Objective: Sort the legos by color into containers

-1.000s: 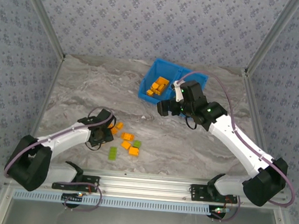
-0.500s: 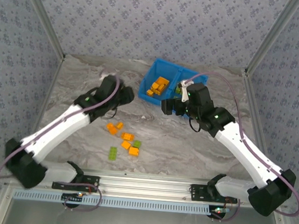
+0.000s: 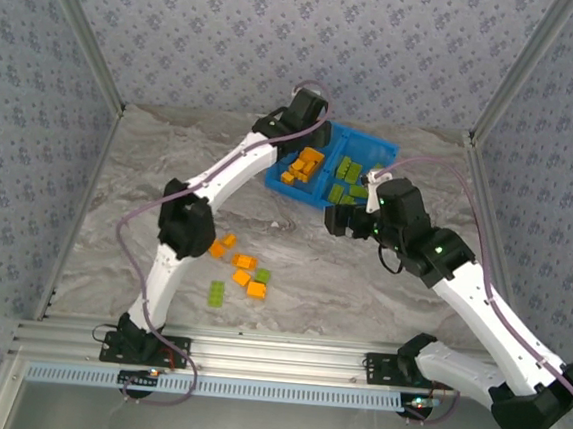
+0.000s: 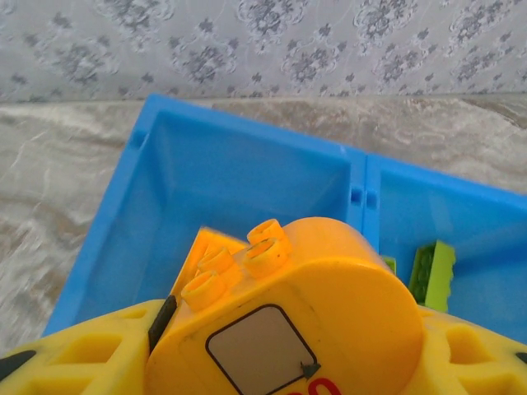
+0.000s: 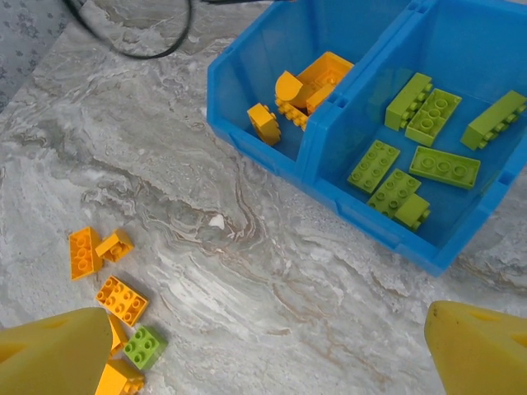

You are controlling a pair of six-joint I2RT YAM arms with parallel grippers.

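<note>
Legos, sorted portion: orange bricks (image 5: 306, 82) lie in the left compartment (image 3: 294, 147) of the blue bin (image 5: 255, 141). Lime green bricks (image 5: 441, 166) lie in the right compartment (image 3: 372, 160). A divider wall (image 5: 328, 123) separates the two, and no mixed colours can be seen in either.

Legos, unsorted portion: a loose cluster sits on the desk (image 5: 247, 271), well apart from the bin on its near side. The top view shows four or five orange pieces (image 3: 245, 261) and two green ones: one small block (image 3: 263, 275) touching or just beside the orange pieces, and one flat plate (image 3: 216, 293) slightly apart at the near-left of the cluster.

Left tool (image 4: 276, 355): pinching one orange brick (image 4: 329, 284) with a rounded face and studs on its upper edge. The wrist view shows this brick above the left compartment, with bare blue floor at that compartment's far end. The arm is stretched long across the desk to reach the bin.

Right tool (image 5: 263, 352): fingers (image 5: 53, 354) spread wide with nothing between them. It hangs over bare desk just in front of the bin, between the bin and the loose cluster. The wrist camera looks down on both compartments and the nearest loose pieces.
</note>
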